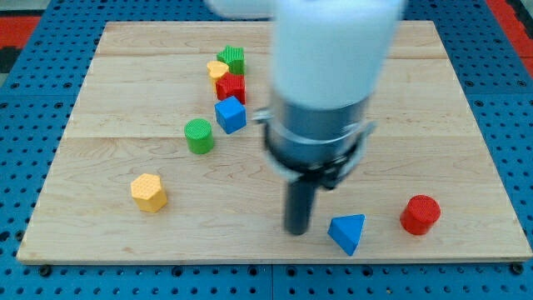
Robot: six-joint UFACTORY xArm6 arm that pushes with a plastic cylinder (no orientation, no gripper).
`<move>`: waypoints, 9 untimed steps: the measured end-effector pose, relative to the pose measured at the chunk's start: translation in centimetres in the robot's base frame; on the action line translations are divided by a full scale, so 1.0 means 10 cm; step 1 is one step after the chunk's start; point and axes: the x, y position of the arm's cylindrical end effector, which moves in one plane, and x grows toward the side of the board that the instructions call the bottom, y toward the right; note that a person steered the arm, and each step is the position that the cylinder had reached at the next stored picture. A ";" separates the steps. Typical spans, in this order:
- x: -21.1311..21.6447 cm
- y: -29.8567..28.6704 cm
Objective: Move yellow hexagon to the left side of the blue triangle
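Note:
The yellow hexagon [149, 192] lies at the lower left of the wooden board [100, 100]. The blue triangle [348, 232] lies near the board's bottom edge, right of centre. My tip [297, 230] is down on the board just left of the blue triangle, with a small gap between them. The yellow hexagon is far to the left of my tip. The arm's white and dark body [325, 92] hangs over the board's middle and hides what lies behind it.
A red cylinder [420, 214] stands right of the blue triangle. A green cylinder [199, 135] and a blue cube [231, 114] sit left of centre. Above them cluster a red block [231, 87], a yellow heart [218, 69] and a green block [235, 58].

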 end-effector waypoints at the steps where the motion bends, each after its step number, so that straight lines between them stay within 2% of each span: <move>1: 0.27 -0.22; 2: 0.23 0.62; 3: 0.19 1.14; 5: 0.10 1.17; 7: 0.17 0.23; 8: 0.27 -0.88; 9: -0.08 -2.06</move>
